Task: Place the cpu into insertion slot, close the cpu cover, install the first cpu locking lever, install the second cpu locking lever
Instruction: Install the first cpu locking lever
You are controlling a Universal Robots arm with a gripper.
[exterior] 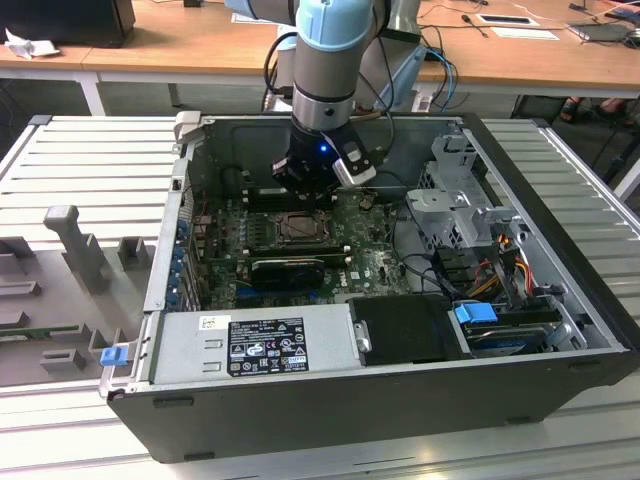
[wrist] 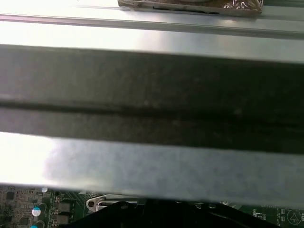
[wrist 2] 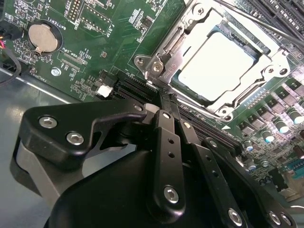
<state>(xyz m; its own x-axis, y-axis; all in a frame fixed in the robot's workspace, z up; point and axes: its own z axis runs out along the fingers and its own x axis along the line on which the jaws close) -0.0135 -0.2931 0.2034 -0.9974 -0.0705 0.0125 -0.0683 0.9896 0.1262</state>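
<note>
A printed label (exterior: 266, 345) is sitting on the power supply (exterior: 190, 345), well apart from the insertion slot (exterior: 300, 228). Fine white lettering is dotting the motherboard (wrist 2: 118, 42) around that slot. Some is reading legibly.

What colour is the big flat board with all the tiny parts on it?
The motherboard is green, clearest in the second wrist view.

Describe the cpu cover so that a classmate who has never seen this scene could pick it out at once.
Start at the open computer case and look down at the green motherboard on its floor. Near the board's middle, just ahead of the gripper in the second wrist view, sits the cpu cover. It is the shiny silver square frame lying flat around the pale cpu, unlike the long black slots beside it.
</note>
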